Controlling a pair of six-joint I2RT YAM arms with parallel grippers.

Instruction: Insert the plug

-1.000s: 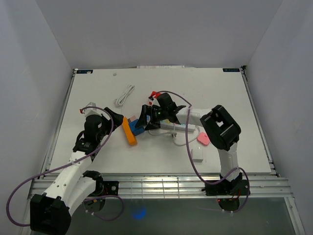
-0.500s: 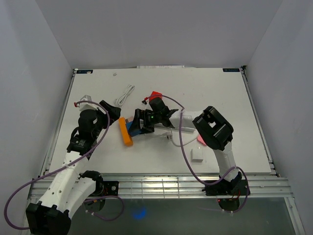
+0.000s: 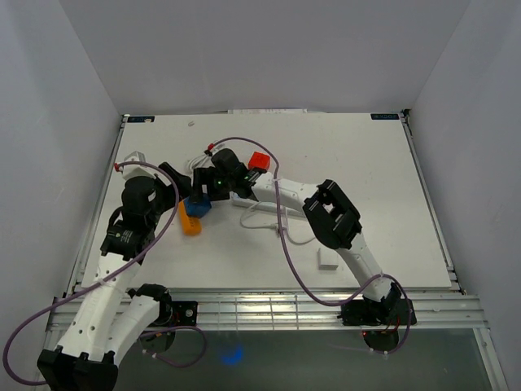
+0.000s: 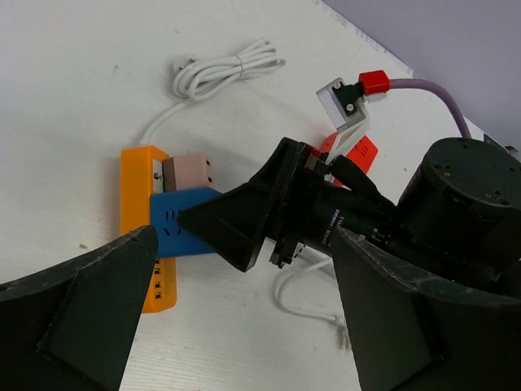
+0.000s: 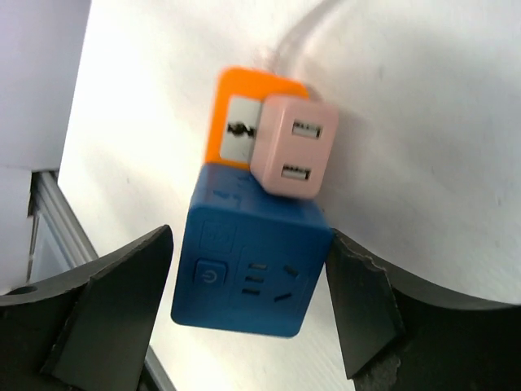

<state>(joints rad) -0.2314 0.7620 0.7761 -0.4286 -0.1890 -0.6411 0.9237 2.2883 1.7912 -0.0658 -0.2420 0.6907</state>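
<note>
The right gripper (image 5: 248, 240) is being held spread astride the blue cube plug (image 5: 252, 265), unclamped; the left gripper (image 4: 244, 236), wide and empty. The plug is sitting against the orange strip (image 5: 244, 83) beside the pink adapter (image 5: 293, 147); seating is being judged unconfirmed.

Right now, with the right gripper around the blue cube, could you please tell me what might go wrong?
The right gripper straddles the blue cube, which sits tight against the pink adapter and the orange power strip; closing or pulling may drag those along or twist the cube. The open left gripper hovers very near the right one, so the two could collide. The loose white cord beside the right gripper may snag.
</note>
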